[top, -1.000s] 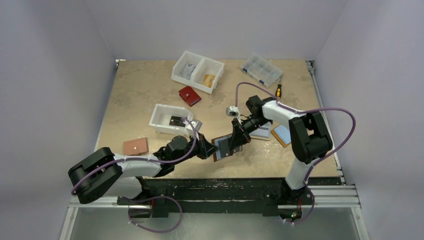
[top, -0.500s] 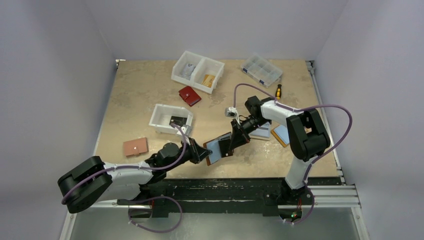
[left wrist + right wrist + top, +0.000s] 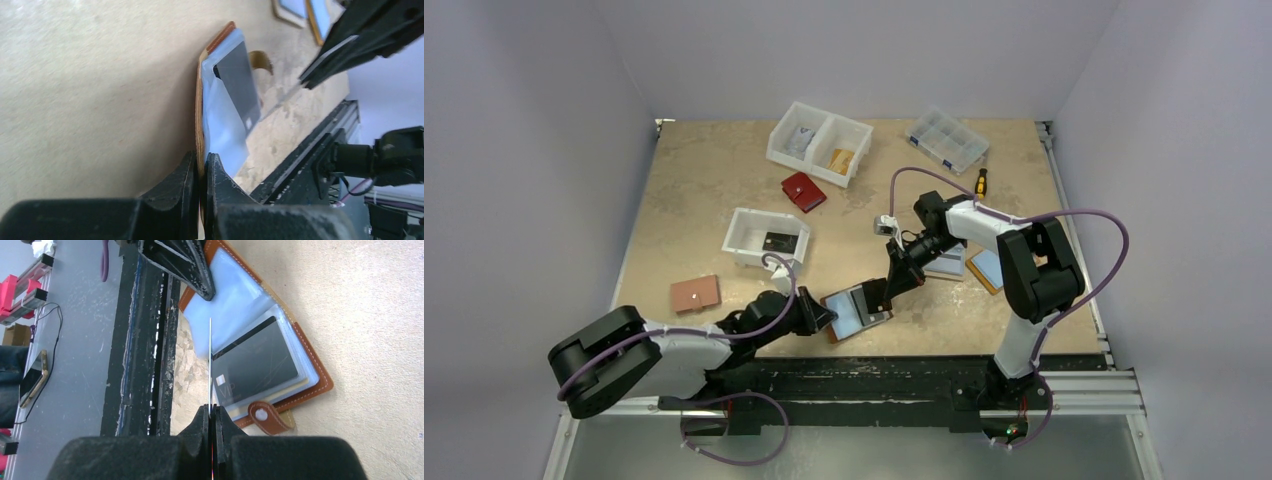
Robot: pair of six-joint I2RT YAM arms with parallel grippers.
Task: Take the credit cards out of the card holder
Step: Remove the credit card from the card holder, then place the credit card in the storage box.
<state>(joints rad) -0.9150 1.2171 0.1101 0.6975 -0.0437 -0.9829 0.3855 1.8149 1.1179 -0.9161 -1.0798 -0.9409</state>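
The brown card holder (image 3: 856, 312) lies open near the table's front edge, its light-blue sleeves up. My left gripper (image 3: 821, 316) is shut on its near-left edge; the left wrist view shows the jaws (image 3: 201, 167) pinching the brown cover (image 3: 199, 125). A dark credit card (image 3: 255, 364) marked VIP sits in a sleeve, also seen in the left wrist view (image 3: 239, 87). My right gripper (image 3: 888, 288) is shut on another thin card (image 3: 210, 360), seen edge-on, held just above and right of the holder and clear of it (image 3: 327, 50).
A white bin (image 3: 766, 238) holds a dark item. A red wallet (image 3: 803, 191), a two-part white bin (image 3: 819, 142), a clear organizer (image 3: 945, 140) and a screwdriver (image 3: 981, 181) lie farther back. A tan holder (image 3: 696, 293) is at left; two blue-panelled holders (image 3: 987, 268) at right.
My left gripper has drawn the holder toward the front edge and left, away from my right gripper. The right gripper stayed nearly still with its card, now out of the holder.
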